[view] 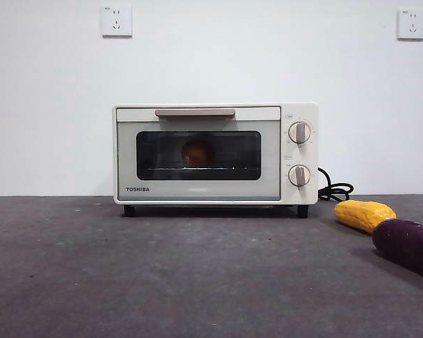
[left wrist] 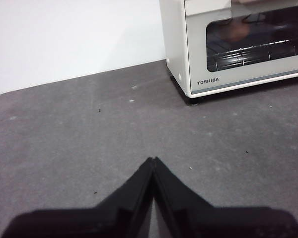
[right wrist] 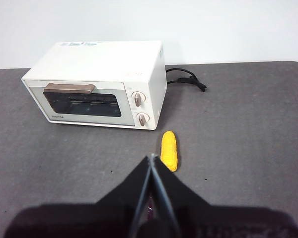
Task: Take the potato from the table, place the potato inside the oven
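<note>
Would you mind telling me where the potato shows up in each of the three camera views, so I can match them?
Front view: the potato sits on the rack behind the shut glass door of the oven, left of the two knobs.
Left wrist view: the potato is a dim orange shape behind the glass, above the rack.
Right wrist view: not discernible; the glass looks dark.
Shared landmark: the oven's dark glass door, closed in all three views.
</note>
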